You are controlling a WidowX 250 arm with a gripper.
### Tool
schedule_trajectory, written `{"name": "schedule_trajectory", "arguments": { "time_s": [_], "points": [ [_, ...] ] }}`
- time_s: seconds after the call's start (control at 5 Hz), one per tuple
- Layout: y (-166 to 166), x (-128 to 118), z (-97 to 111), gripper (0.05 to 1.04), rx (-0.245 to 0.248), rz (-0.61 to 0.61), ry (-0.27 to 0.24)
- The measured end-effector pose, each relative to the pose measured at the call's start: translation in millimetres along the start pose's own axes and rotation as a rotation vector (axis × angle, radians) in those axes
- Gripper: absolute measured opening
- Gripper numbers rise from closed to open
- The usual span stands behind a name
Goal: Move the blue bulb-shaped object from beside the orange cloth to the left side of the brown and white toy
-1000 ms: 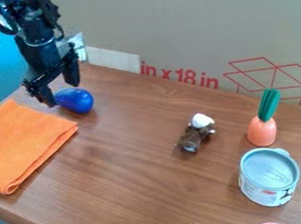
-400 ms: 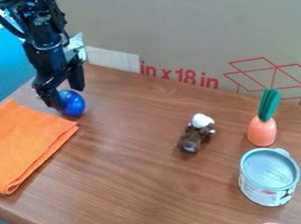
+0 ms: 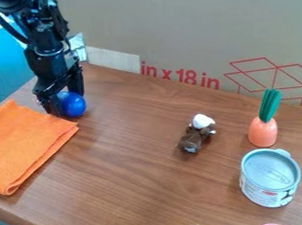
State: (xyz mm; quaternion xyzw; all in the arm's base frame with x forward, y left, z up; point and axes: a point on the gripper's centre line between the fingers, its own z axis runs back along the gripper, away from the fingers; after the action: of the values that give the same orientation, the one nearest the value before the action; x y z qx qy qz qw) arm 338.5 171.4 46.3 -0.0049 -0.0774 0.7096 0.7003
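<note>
At the upper left of the frame, the gripper stands wide, its fingers apart at the rounded blue object on the tabletop. The folded orange cloth lies near them, toward the left edge.

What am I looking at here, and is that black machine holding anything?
The black machine is a robot arm, coming in at the upper left, with a gripper as its hand. One fixed camera took every picture, looking down at a slant on a table. The gripper is at a rounded blue object; whether it holds it, I can't tell. Beside them lies an orange cloth. Farther right are a brown and white figure, a carrot with a green top, and a round tin.
</note>
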Motion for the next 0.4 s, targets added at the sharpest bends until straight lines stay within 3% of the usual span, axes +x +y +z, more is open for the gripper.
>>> {"name": "schedule_trajectory", "arguments": {
  "time_s": [0.2,0.4],
  "points": [
    [-0.3,-3.0,0.3,0.803,0.013,-0.041,-0.012],
    [-4.0,-10.2,0.9,0.802,0.011,-0.161,-0.009]
  ]
}}
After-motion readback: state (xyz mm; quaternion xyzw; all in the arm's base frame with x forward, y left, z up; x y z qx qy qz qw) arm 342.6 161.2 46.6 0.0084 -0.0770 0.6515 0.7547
